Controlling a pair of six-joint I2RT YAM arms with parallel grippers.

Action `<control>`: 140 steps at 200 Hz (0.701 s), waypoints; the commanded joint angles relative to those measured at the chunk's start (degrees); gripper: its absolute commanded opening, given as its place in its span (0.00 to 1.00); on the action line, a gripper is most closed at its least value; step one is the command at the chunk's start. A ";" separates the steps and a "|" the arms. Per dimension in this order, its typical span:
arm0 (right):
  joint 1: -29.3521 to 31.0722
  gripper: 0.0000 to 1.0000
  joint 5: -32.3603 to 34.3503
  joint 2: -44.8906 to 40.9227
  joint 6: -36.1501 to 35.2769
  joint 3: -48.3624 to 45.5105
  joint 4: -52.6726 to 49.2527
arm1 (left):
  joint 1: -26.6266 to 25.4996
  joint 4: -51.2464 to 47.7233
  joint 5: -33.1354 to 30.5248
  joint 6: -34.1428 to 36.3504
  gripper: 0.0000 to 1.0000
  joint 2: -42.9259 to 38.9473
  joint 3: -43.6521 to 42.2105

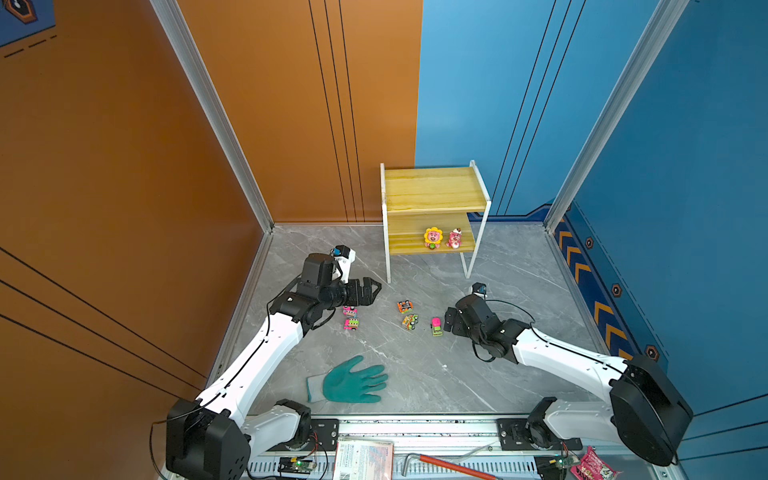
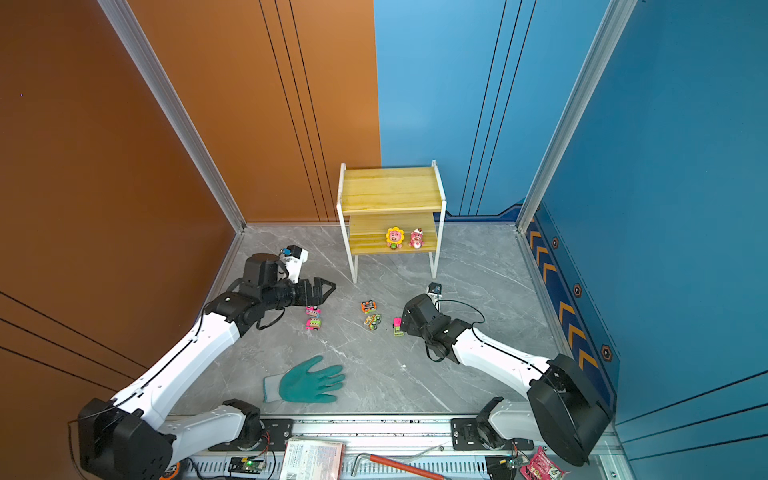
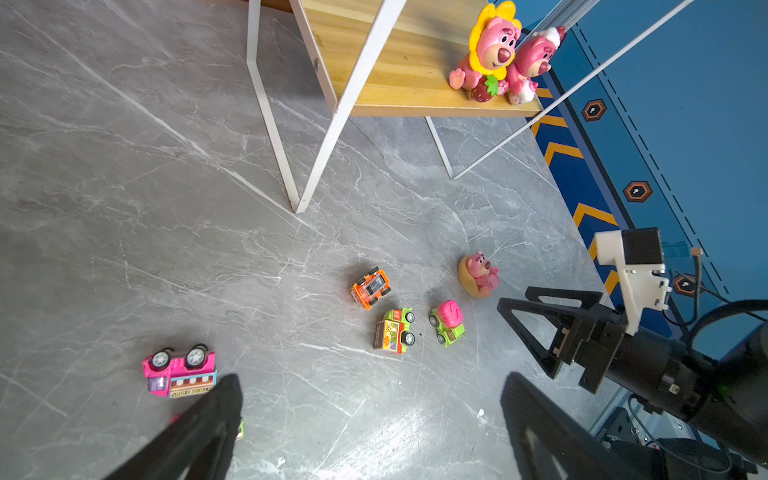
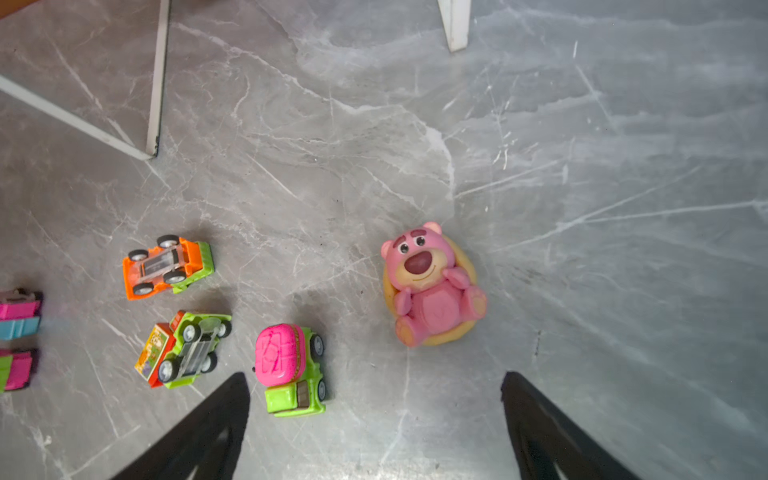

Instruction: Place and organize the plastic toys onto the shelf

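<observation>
The shelf point(image 1: 434, 187) stands at the back. Two pink bears, one with sunflower petals point(image 1: 433, 238) and one with a white cap point(image 1: 455, 239), sit on its lower board. A third bear point(image 4: 432, 286) lies on the floor just ahead of my open right gripper point(image 4: 374, 376); my right arm hides it in both top views. A pink-and-green car point(image 4: 291, 370) sits by one right finger. An orange car point(image 1: 404, 306) and a green car point(image 1: 409, 322) lie mid-floor. Two pink cars point(image 1: 350, 311) point(image 1: 351, 324) lie under my open, empty left gripper point(image 1: 376, 287).
A teal work glove point(image 1: 353, 380) lies flat on the grey floor near the front. Orange and blue walls close in the sides and back. On the front rail lie a booklet point(image 1: 363, 457) and a red-handled hex key point(image 1: 449, 465).
</observation>
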 commanded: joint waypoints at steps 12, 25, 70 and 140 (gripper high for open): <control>-0.32 0.91 3.91 -3.56 -14.07 -4.11 10.25 | -0.79 0.67 1.95 2.09 0.98 -0.96 -1.26; -3.23 0.89 2.10 -4.73 -15.07 -4.95 11.24 | -1.50 0.67 1.89 2.71 0.98 -1.53 -1.42; -8.57 0.84 -4.51 -9.70 -16.48 -8.40 13.70 | -4.59 0.78 -0.12 4.58 0.98 -3.96 -1.51; -10.45 0.77 -7.02 -9.64 -14.88 -12.25 14.46 | -14.36 -11.77 -10.93 10.64 0.98 -8.60 9.99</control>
